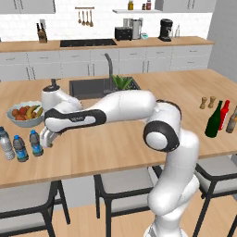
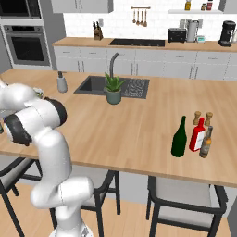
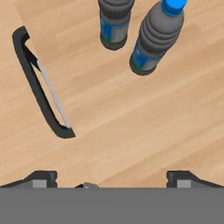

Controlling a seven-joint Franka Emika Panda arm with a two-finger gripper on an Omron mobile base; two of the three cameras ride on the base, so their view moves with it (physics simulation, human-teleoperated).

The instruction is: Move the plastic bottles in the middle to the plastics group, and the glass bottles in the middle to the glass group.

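Gripper jaws wide apart, nothing between them, hovering over island counter left end. Two plastic bottles upright just left of gripper, beside clear water bottle; in hand view both ahead of fingertips, apart. Green bottle far right, next to red bottle, brownish bottle.

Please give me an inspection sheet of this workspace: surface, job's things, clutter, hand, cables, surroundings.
Surface: wooden island counter with sink.
Job's things: two small plastic bottles beside clear water bottle, all upright; green bottle upright by red bottle and brown bottle.
Clutter: fruit bowl, potted plant, soap dispenser, two shakers.
Hand: hand open, empty, beside the small bottles.
Cables: nothing seen.
Surroundings: stools, back counter with appliances.
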